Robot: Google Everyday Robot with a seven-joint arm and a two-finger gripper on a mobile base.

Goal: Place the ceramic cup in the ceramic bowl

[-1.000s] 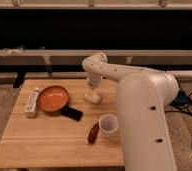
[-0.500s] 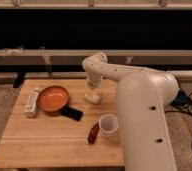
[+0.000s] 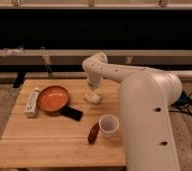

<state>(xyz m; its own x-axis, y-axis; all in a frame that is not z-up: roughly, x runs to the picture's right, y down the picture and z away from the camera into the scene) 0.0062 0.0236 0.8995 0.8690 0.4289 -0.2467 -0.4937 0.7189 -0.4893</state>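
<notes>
The small white ceramic cup [image 3: 108, 125] stands upright on the wooden table [image 3: 44, 140], near the front right. The shallow orange ceramic bowl [image 3: 52, 98] sits at the left of the table, well apart from the cup. My gripper [image 3: 93, 95] hangs from the white arm over the back middle of the table, right above a flat off-white lump [image 3: 93, 98]. It is behind the cup and to the right of the bowl.
A black rectangular object [image 3: 72, 113] lies against the bowl's front right. A dark reddish-brown item [image 3: 93, 133] lies just left of the cup. A white bottle-like object [image 3: 32, 102] lies along the table's left edge. Cables [image 3: 191, 105] run on the floor at right.
</notes>
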